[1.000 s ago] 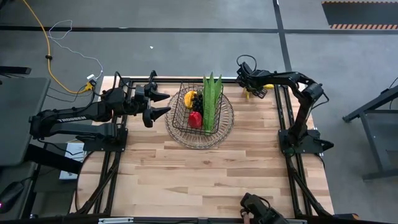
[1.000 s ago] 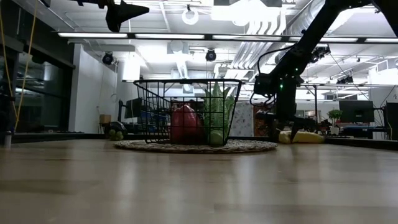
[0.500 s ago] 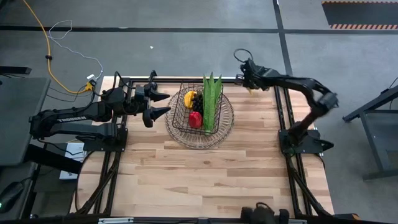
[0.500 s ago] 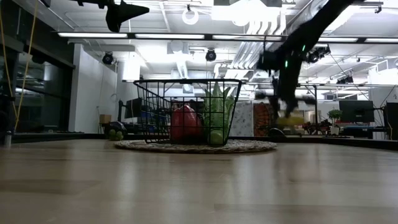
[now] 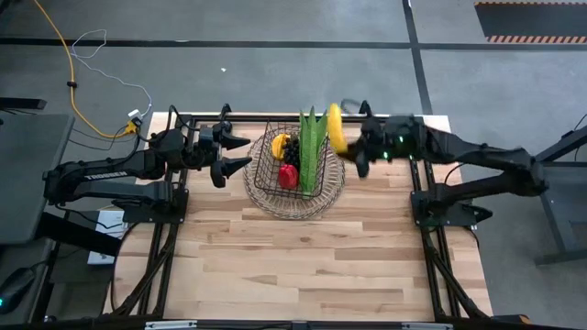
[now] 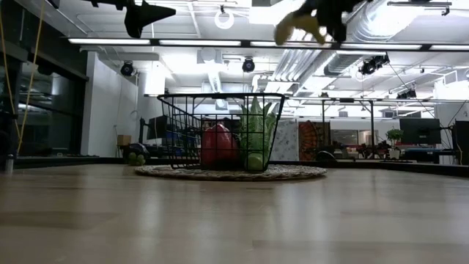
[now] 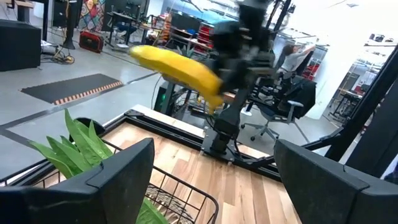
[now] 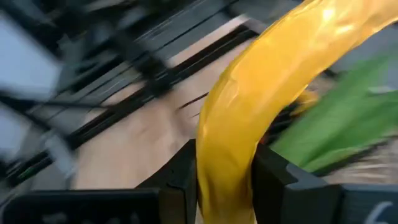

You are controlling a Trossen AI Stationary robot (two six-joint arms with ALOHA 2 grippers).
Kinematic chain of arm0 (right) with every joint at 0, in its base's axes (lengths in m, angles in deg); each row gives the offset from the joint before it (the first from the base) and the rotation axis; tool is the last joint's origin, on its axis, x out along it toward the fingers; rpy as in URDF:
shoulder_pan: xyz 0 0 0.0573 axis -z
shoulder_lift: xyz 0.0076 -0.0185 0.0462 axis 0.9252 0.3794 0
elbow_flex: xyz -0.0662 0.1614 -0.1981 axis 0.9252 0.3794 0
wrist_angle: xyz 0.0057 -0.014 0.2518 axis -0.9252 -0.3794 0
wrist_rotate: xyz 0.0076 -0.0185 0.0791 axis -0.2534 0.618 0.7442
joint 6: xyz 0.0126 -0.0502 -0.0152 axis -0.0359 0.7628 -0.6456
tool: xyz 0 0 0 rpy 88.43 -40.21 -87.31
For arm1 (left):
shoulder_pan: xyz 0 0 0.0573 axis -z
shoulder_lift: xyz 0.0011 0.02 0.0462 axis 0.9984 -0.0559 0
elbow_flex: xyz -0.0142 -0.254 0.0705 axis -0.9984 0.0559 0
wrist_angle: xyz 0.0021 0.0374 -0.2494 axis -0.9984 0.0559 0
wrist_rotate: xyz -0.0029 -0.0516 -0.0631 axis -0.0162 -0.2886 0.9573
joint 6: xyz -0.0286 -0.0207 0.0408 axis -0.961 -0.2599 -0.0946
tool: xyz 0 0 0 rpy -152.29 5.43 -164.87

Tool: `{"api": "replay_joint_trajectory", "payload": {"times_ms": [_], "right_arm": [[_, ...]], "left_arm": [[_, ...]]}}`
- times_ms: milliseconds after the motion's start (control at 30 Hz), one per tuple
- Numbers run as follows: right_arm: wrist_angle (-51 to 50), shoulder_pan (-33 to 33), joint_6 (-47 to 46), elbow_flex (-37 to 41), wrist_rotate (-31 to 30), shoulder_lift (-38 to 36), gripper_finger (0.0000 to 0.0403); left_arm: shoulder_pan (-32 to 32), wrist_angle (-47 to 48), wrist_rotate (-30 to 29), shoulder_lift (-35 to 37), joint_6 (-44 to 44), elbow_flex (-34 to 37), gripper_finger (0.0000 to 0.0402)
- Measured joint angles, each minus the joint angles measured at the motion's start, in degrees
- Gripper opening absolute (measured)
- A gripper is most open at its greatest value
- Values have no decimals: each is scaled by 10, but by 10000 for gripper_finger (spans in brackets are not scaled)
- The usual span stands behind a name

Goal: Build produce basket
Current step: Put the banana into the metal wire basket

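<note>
The dark wire basket [image 5: 271, 183] stands on its round woven base [image 6: 293, 173] at the table's far middle. It holds a green corn ear [image 5: 312, 147], a red pepper [image 5: 288, 176], a yellow-orange fruit [image 5: 281, 145] and dark grapes [image 5: 292, 158]. My right gripper [image 5: 353, 151] is shut on a yellow banana [image 5: 336, 126], high over the basket's right rim [image 6: 281, 95]. The banana [image 6: 299, 26] shows near the top of the low view. My left gripper [image 5: 237, 154] waits open, raised just left of the basket. My right gripper pinches the banana between its two fingers [image 8: 179, 180], near its one end [image 8: 225, 163]. The fingers come at it from the table's right side. The rest of the banana [image 7: 180, 67] juts out past the fingertips, lifted clear, well above the basket's rim.
Small green round things [image 6: 135, 157] lie on the table behind the basket's left side in the low view. Bare wood [image 5: 303, 266] stretches from the basket to the near edge. Black frame rails [image 5: 417, 174] run along the table's sides.
My right gripper has taken the banana off the table at the far right, lifted it high and swung it left toward the basket. The banana, which lay on the wood, now hangs clear above the basket's right rim.
</note>
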Motion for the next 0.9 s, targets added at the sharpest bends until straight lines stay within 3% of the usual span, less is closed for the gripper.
{"api": "replay_joint_trajectory", "payload": {"times_ms": [233, 500, 700, 900], "right_arm": [[-5, -135, -1, 0, -77, 4, 87], [21, -117, -42, 0, -109, 30, 87], [95, -81, 7, -36, -57, 159, 87], [113, -81, 19, -103, -53, 312, 87]], "left_arm": [[0, 0, -35, 0, 3, 0, 318], [0, -4, -43, 0, -7, 0, 318], [0, -6, -43, 0, -17, 0, 318], [0, -7, -43, 0, -17, 0, 318]]}}
